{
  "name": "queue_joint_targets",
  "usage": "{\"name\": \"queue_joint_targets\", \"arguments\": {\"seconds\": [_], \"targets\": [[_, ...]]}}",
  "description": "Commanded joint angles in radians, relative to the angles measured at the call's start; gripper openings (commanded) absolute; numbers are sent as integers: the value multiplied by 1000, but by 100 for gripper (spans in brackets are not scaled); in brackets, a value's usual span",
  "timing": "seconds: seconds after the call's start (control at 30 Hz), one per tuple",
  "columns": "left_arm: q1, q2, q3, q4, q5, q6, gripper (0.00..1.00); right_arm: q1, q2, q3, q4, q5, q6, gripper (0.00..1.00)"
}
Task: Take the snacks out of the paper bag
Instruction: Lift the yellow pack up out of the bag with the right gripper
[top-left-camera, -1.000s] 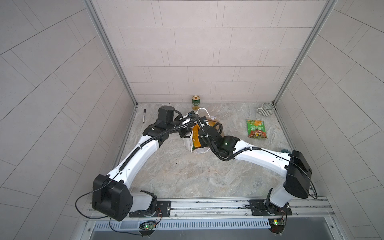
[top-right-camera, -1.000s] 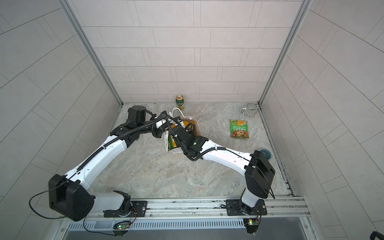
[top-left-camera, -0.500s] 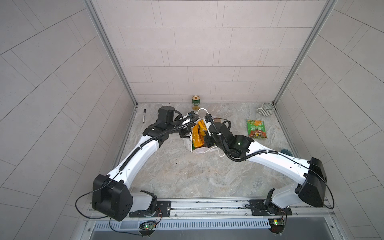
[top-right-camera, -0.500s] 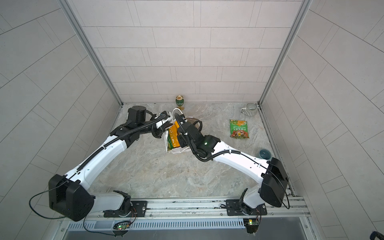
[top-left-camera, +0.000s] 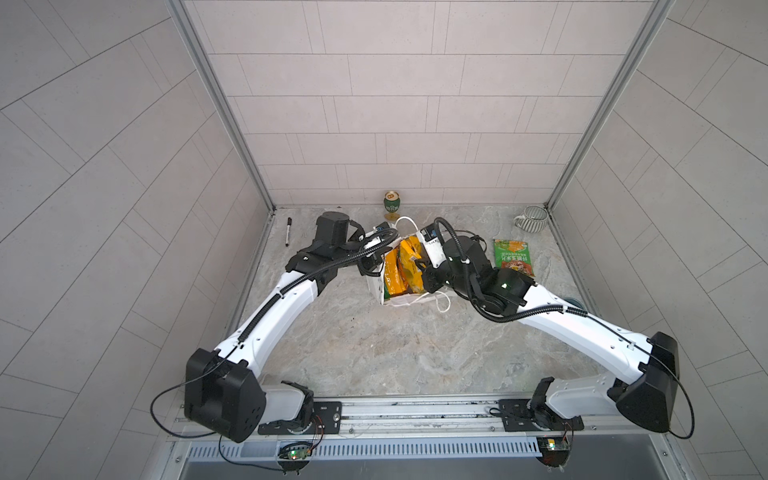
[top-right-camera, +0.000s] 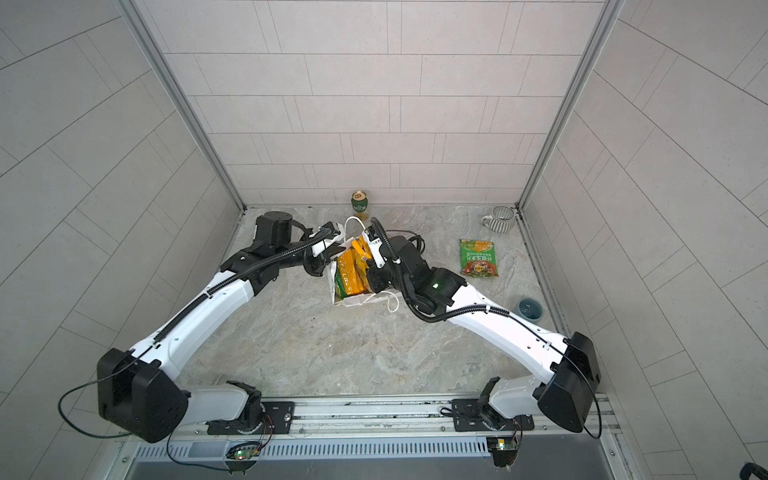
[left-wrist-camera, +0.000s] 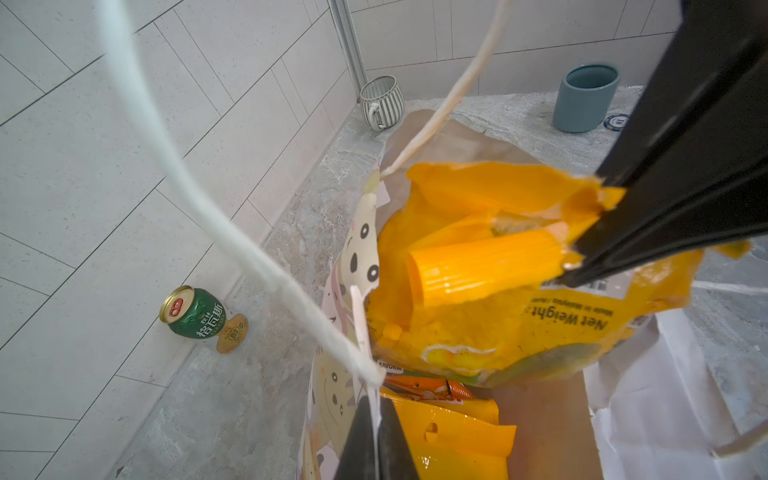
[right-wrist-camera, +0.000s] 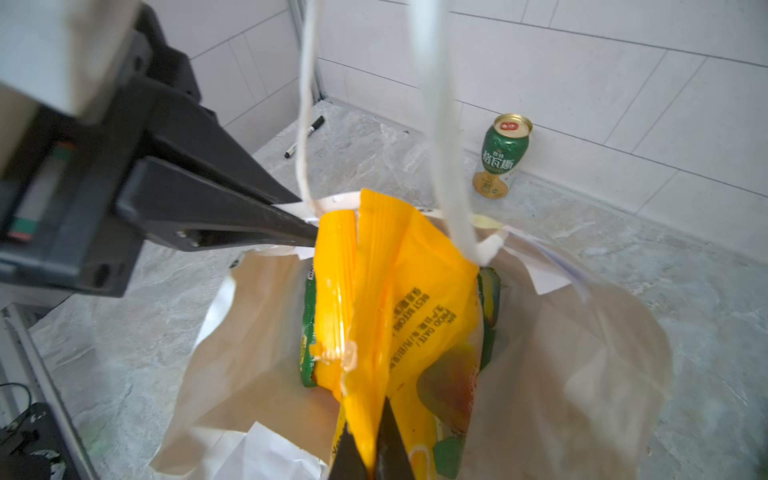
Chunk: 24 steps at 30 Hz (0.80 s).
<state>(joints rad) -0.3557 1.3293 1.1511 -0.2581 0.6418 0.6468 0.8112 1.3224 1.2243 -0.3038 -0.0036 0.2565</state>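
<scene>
- Right wrist view: my right gripper (right-wrist-camera: 368, 436) is clamped on the edge of a yellow-orange snack packet (right-wrist-camera: 386, 291), whose upper part rises above the rim of the paper bag (right-wrist-camera: 582, 353).
- My left gripper (left-wrist-camera: 376, 419) is pinched on the bag's rim, beside a white cord handle (left-wrist-camera: 208, 216).
- Another orange packet (left-wrist-camera: 453, 432) sits inside the bag.
- In both top views, a green snack packet (top-left-camera: 513, 257) lies flat at three o'clock from the bag, well apart.
- A drink can (top-left-camera: 391, 203) stands at twelve o'clock, a striped mug (top-left-camera: 534, 218) at two, and a marker (top-left-camera: 288, 232) lies at ten.
</scene>
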Motion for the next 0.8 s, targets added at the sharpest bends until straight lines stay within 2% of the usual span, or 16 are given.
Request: {"name": "queue_joint_targets", "arguments": {"seconds": [0.0,0.17,0.27,0.47,0.77], "targets": [[-8,-26,-10,46,32,4,0,-13,-80,19,80,-86,-41,0],[-8,-27,-5,46,32,-4,0,-29,-122,14,77,-164,-89,0],[-9,-26,-4,46,28,-5,0,-38,-150,6,77,-173,-107,0],[-7,-25,-5,47,13,-5,0,-74,-197,8,77,-176,-90,0],[-8,-17,-4,51,10,-6,0,-186,-295,14,93,-295,-20,0]]}}
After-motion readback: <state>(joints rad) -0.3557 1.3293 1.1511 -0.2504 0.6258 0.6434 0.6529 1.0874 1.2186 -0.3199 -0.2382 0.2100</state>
